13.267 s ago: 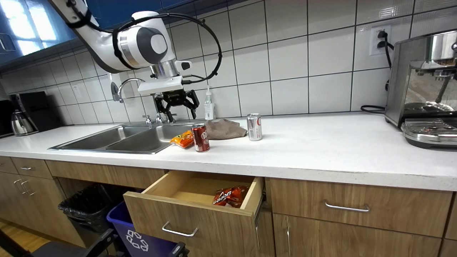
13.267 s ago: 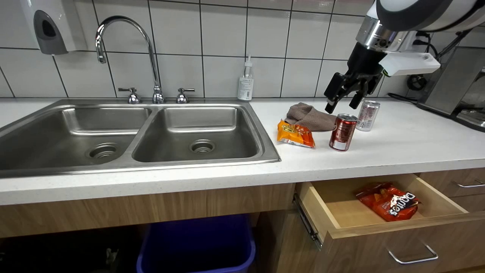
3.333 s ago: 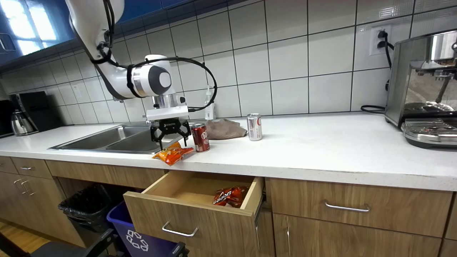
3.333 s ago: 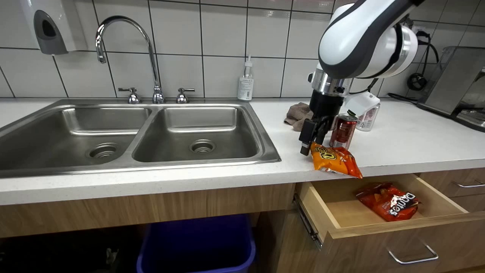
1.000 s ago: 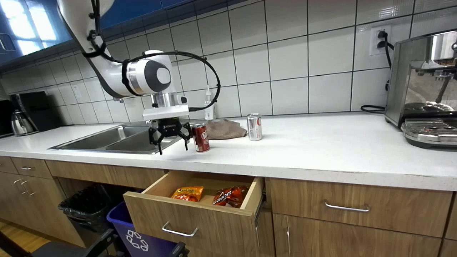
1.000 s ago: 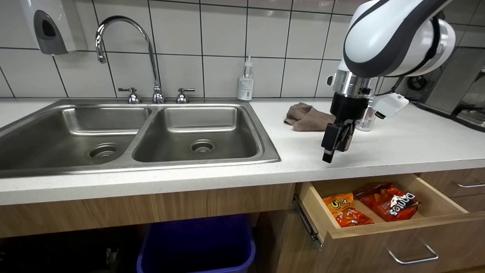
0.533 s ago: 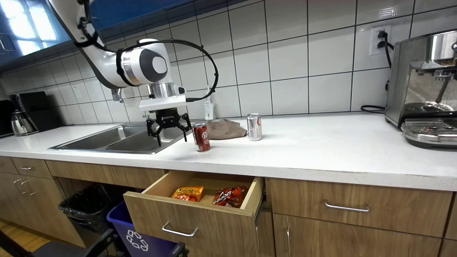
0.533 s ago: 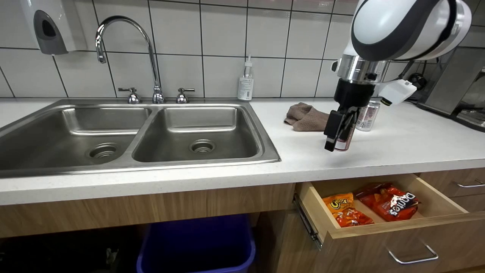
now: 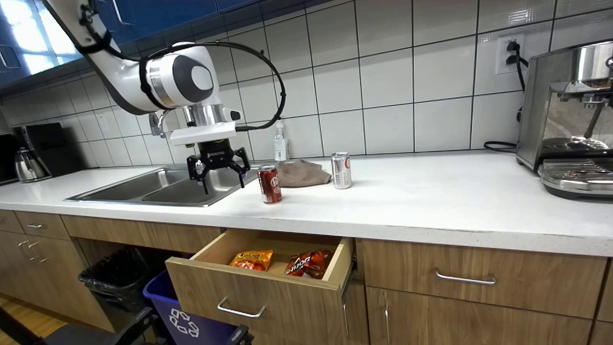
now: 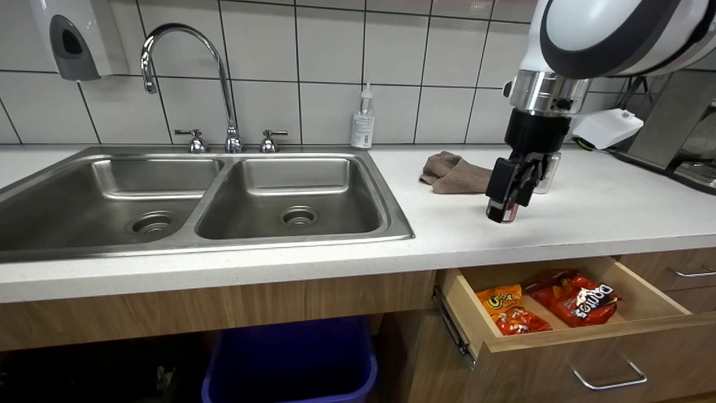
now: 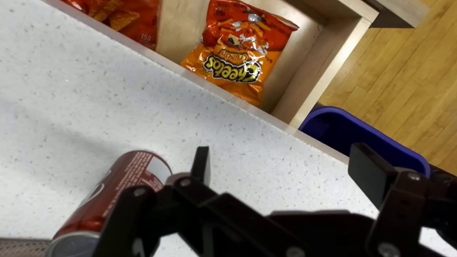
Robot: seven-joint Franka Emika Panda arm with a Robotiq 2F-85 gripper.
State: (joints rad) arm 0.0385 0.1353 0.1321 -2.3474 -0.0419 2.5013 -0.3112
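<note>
Steel showed at the far left of an exterior view, a kettle [image 9: 28,165] beside a dark shape [image 9: 6,155] cut off by the frame. Next came the sink [image 9: 125,188]; under the worktop [image 9: 431,191], a blue bin [image 9: 210,331] was partly hidden behind the open drawer [image 9: 287,297]. The claw [image 9: 224,189] blocked part of the sink from sight, fingers spread wide apart, holding nothing. The orange bag [image 9: 251,260] lay in the drawer, its lower edge hidden by the drawer's front. Near the claw, upright on the worktop, stood the red can [image 9: 269,186]; in an exterior view the claw masked most of the red can [image 10: 510,212]. Behind that can, the cloth [image 9: 301,173] lost its left end. The red bag [image 9: 311,263], farther right in the drawer, ran out of the wrist view. Lettering on the silver can [image 9: 341,170] was too small to read. The frame's right edge cut off the coffee machine [image 9: 565,120].
</note>
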